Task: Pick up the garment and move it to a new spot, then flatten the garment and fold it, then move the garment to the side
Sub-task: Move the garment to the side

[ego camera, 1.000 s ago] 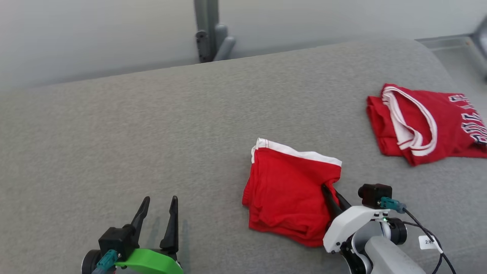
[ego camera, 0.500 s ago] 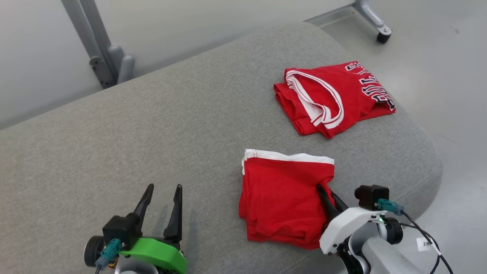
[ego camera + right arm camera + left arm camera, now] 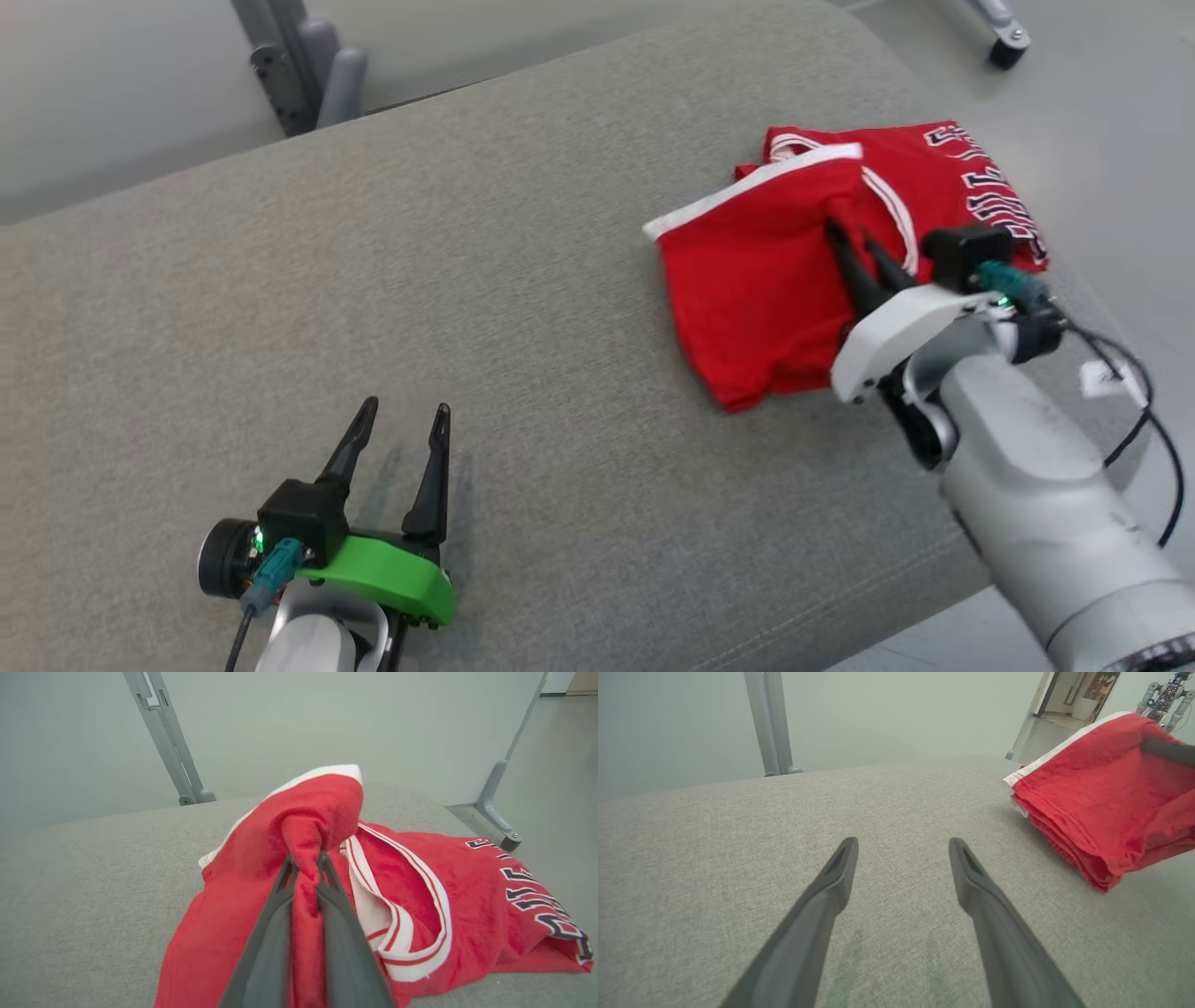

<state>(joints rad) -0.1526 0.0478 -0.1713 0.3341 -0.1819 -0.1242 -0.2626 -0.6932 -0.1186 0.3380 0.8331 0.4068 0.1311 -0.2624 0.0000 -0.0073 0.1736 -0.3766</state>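
The garment (image 3: 756,299) is a folded red piece with a white band. My right gripper (image 3: 850,233) is shut on a bunched fold near its right edge and holds that side raised off the grey cushion (image 3: 467,233). In the right wrist view red cloth (image 3: 299,821) is pinched between the fingers of the right gripper (image 3: 306,858). The garment's lower corner hangs toward the cushion, as the left wrist view shows (image 3: 1101,812). My left gripper (image 3: 406,411) rests open and empty at the lower left, far from the garment, and the left wrist view shows it (image 3: 901,844) spread over bare cushion.
A second red jersey (image 3: 962,177) with white trim and dark letters lies just behind the held garment, near the cushion's right end (image 3: 467,905). Beyond that rounded edge is floor, with a caster (image 3: 1004,47). A grey metal post (image 3: 299,56) stands behind the cushion.
The head camera has turned. My right gripper has lifted the garment and carried it away from me to the lettered jersey, which it now overlaps. The left gripper stays open.
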